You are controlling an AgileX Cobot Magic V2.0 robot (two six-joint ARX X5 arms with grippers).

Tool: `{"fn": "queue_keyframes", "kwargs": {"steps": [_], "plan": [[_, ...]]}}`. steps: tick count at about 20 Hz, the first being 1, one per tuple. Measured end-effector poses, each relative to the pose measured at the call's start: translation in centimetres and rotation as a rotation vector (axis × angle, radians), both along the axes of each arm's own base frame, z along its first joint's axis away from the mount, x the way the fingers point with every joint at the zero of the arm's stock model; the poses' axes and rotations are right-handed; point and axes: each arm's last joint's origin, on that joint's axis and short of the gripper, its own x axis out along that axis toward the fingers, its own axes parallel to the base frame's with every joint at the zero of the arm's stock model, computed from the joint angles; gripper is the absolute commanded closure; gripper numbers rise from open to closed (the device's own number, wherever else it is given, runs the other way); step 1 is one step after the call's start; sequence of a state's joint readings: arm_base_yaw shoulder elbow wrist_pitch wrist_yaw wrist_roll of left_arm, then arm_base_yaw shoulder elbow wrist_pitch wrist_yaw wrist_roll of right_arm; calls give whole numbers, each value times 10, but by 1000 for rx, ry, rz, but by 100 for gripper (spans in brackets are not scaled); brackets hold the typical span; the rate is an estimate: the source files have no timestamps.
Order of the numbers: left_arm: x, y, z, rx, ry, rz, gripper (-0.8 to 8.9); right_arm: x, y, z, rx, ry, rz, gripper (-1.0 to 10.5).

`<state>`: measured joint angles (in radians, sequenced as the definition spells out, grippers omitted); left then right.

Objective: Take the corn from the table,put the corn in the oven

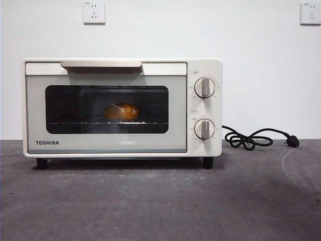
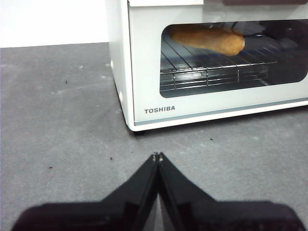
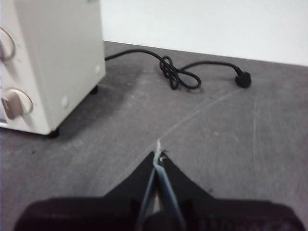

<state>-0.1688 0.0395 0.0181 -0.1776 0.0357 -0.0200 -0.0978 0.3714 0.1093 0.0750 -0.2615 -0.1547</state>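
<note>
The corn [image 1: 122, 112] lies on the wire rack inside the cream-white TOSHIBA oven [image 1: 108, 143], seen through the dark glass of its closed door. In the left wrist view the corn [image 2: 208, 39] shows orange behind the glass of the oven [image 2: 144, 62]. My left gripper [image 2: 158, 156] is shut and empty above the table [image 2: 57, 120], in front of the oven's left corner. My right gripper [image 3: 158, 155] is shut and empty over the table [image 3: 240, 144], off the knob side of the oven [image 3: 62, 53]. Neither arm shows in the front view.
A black power cord [image 1: 251, 139] with its plug [image 1: 293, 142] lies coiled on the table to the right of the oven; the right wrist view shows the cord [image 3: 175, 74] too. Two wall sockets [image 1: 94, 11] sit on the white wall behind.
</note>
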Motion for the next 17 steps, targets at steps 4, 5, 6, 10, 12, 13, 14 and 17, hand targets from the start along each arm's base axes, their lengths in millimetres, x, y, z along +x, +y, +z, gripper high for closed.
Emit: {"fn": "queue_keyframes", "kwargs": {"steps": [4,5,6,10,12,13,14,17], "plan": [[0,0,0,0,0,0,817,-12,-1,-15,22,-50,-34,946],[0,0,0,0,0,0,817,-14,-1,-17,25,-35,-39,946],[0,0,0,0,0,0,817,-16,-1,-19,29,-19,-44,946],[0,0,0,0,0,0,817,-24,0,-24,36,19,-54,946],[0,0,0,0,0,0,817,-26,0,-21,36,-21,-54,946],[0,0,0,0,0,0,817,-26,0,-21,38,-19,-54,946],[0,0,0,0,0,0,817,-26,0,-21,43,-18,-56,946],[0,0,0,1,3,0,817,-26,0,-21,52,-16,-59,946]]}}
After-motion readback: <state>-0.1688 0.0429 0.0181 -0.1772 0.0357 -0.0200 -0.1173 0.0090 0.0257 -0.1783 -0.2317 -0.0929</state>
